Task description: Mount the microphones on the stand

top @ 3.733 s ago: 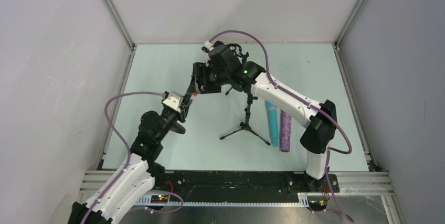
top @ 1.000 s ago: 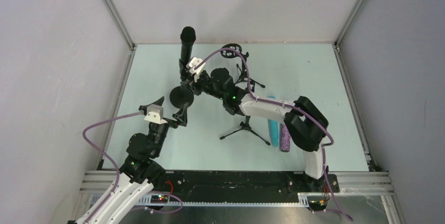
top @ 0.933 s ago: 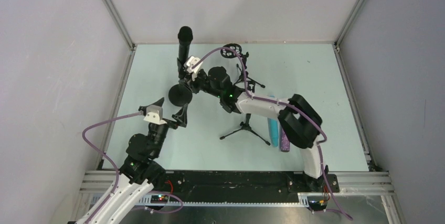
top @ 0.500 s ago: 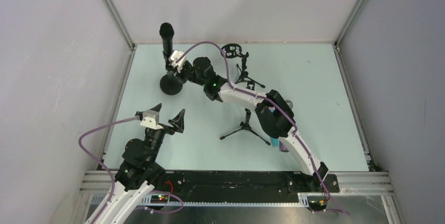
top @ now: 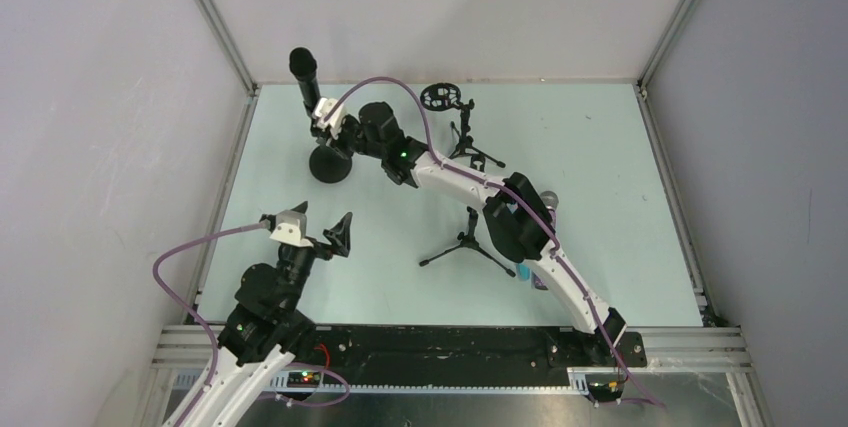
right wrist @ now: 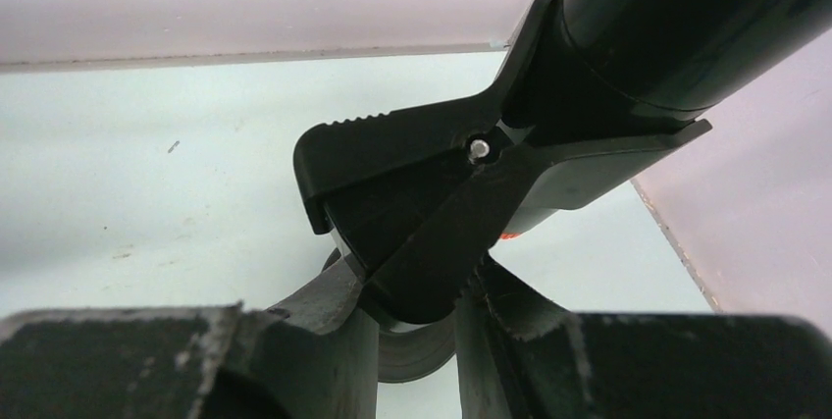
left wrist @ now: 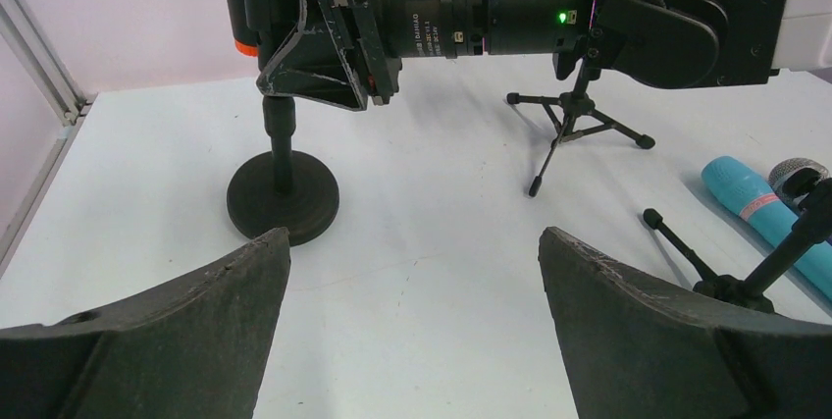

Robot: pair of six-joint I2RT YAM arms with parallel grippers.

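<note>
Back left, right gripper (right wrist: pixel 417 301) pinching clip (right wrist: pixel 392 174) on black microphone (top: pixel 303 75), left gripper (top: pixel 322 217) spread, purple microphone (left wrist: pixel 797 174) mostly hidden

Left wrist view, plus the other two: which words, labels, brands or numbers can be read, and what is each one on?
Nothing can be quoted.
White print on the right arm's wrist barrel: too small and blurred to read.
Pink label band on the cyan microphone: any print on it is too small to read.
Top and right wrist views: no text visible.
</note>
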